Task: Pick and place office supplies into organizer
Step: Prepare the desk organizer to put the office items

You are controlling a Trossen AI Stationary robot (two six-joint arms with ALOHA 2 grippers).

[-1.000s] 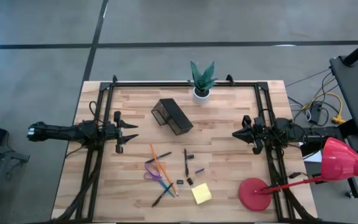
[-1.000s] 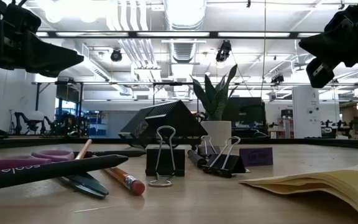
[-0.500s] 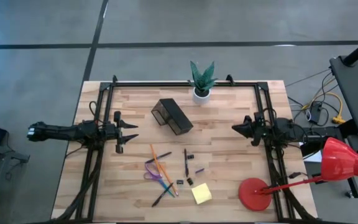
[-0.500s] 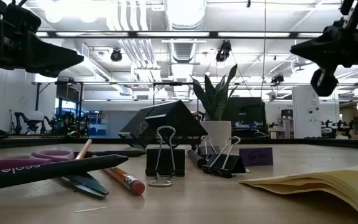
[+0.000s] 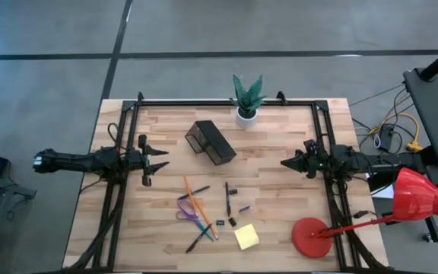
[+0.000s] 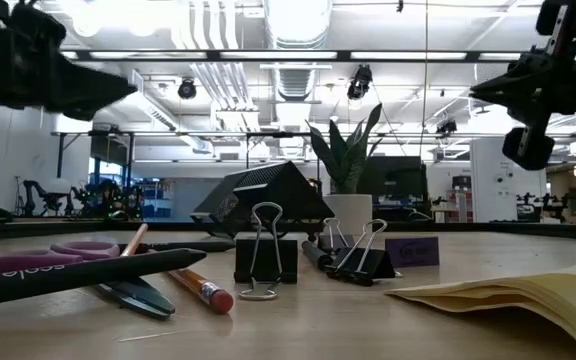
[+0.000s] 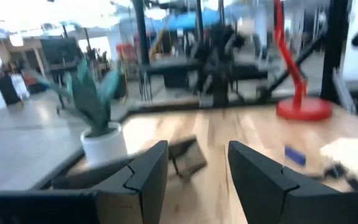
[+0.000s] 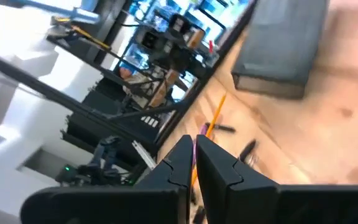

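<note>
From my remote seat: the left gripper [image 5: 160,159] hangs above the bench's left edge, fingers [image 7: 145,177] parted around nothing. Opposite, the right gripper [image 5: 286,161] hovers near the right edge, clenched tight and empty, its fingers [image 8: 185,163] pressed together.

Between the two arms, toward the far edge, the organizer [image 5: 211,141] lies askew on the bench [image 5: 280,228], just beside the plant [image 5: 247,99] at the far edge's middle.

The supplies are scattered toward the near edge: scissors [image 5: 187,210] and an orange pencil [image 5: 195,203] crossing to the left, a pen [image 5: 226,195] in the middle, clips [image 6: 260,255] close by, and the sticky pad [image 5: 246,237] nearest the front. A red lamp base [image 5: 310,237] sits at the near right corner.
</note>
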